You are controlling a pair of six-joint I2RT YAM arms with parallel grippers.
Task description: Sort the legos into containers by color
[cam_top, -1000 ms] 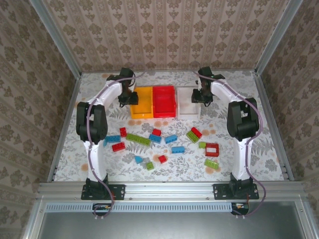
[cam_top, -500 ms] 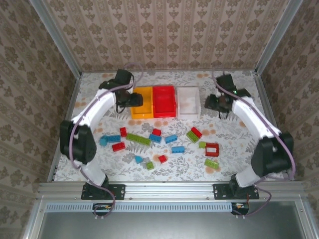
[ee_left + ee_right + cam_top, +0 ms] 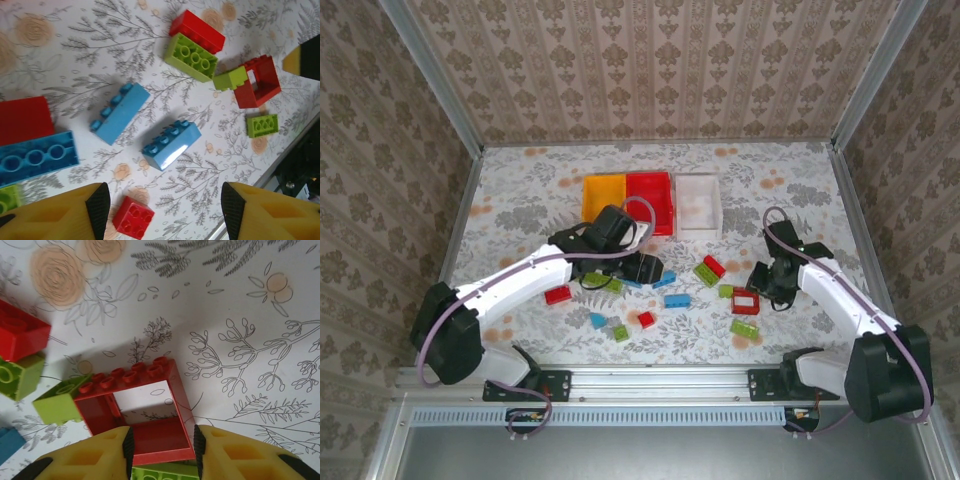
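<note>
The fingers of the right gripper [image 3: 162,450] are set astride the near bar of a red frame brick [image 3: 131,376] lying flat toward the right edge of the table [image 3: 520,190]; whether it is clamped cannot be told. The left gripper [image 3: 165,207] is spread empty above a blue brick [image 3: 171,144] mid-table. A pick is judged in hand; a firm pinch, a lift and a carry to the red container [image 3: 650,200] at the far edge are called for.
</note>
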